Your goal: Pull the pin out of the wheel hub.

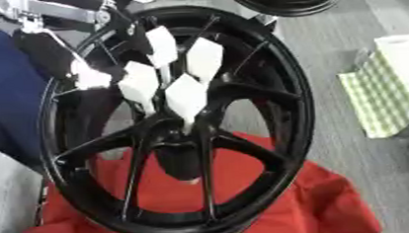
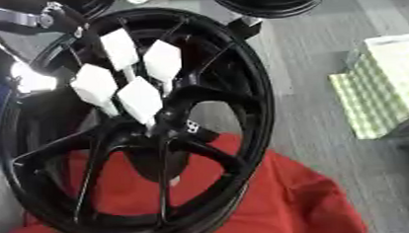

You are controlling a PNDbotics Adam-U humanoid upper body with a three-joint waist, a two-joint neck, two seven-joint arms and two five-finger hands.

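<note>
While the black wheel (image 1: 241,77) lay face up on a red cloth (image 1: 315,202), the left robot hand (image 1: 167,70) reached in from the upper left, its black fingers (image 1: 187,97) open near the hub (image 1: 178,132) at the centre of the spokes. They were not grasping a pin; the white-headed pins stood in plain view. By my judgement the pull was not yet done. No right robot hand showed. A green checked box (image 1: 376,98) sat well apart at the right, its contents unseen.
</note>
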